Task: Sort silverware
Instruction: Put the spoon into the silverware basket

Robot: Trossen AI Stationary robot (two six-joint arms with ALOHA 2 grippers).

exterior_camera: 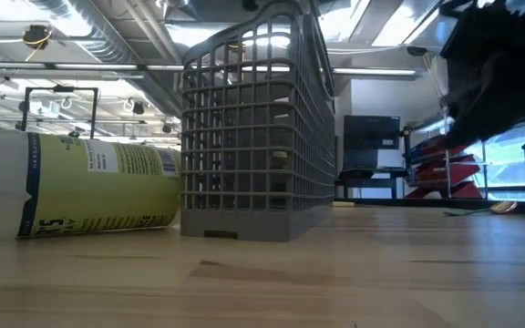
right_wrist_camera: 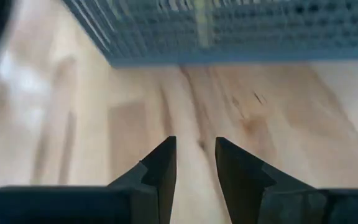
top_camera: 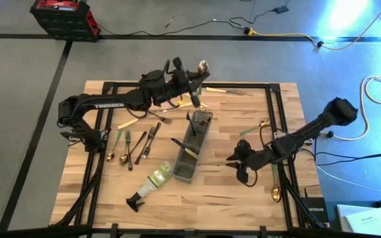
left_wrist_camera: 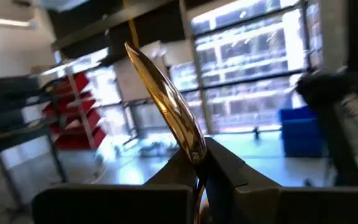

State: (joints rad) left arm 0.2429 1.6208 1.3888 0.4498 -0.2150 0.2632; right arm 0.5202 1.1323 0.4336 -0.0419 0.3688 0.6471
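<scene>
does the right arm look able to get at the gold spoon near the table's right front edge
Probably yes. The right tool is empty, its fingers slightly apart, and the gold spoon lies close beside that arm, right by the black frame rail.

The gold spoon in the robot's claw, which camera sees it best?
The left wrist view: the gold spoon stands edge-on mid-picture, pinched in the left claw. The high view shows only a small glint of it. The low and right wrist views miss it.

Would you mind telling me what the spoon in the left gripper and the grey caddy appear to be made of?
Gold spoon: apparently polished metal, since its bowl mirrors the room. Grey caddy: a matte open grid, likely plastic or coated wire; the look leaves that open.
</scene>
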